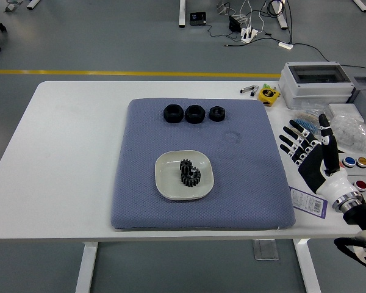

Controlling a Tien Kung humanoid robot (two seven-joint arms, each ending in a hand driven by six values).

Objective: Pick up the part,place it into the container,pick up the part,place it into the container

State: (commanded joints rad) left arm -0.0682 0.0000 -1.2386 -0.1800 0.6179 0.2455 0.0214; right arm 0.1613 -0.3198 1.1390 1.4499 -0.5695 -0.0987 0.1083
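Two black gears [189,173] lie together in the white dish [168,184] in the middle of the blue-grey mat [244,183]. Three black ring-shaped parts [194,113] stand in a row at the mat's far side. My right hand [308,149] is off the mat at the table's right edge, fingers spread and pointing away from me, holding nothing. My left arm is out of the picture.
To the right of the mat lie a grey box with a clear lid [316,79], a yellow tape measure [268,94], plastic bags [348,128], coloured push buttons [361,162] and a purple label card [309,201].
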